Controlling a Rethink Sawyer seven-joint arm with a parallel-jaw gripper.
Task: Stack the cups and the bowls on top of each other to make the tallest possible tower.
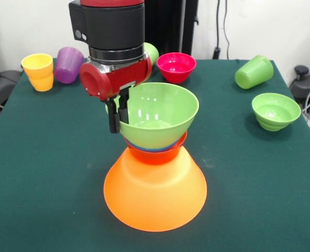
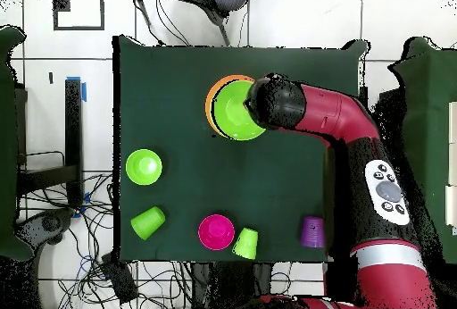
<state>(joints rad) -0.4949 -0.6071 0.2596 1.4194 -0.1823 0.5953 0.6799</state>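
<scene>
The gripper pinched the rim of the large light green bowl, one finger inside and one outside, as the bowl sat upright atop the blue and red-orange bowls on the inverted orange bowl.

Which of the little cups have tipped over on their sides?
The light green cup at the front view's far right edge lies on its side. The purple cup does too; the yellow cup stands.
</scene>
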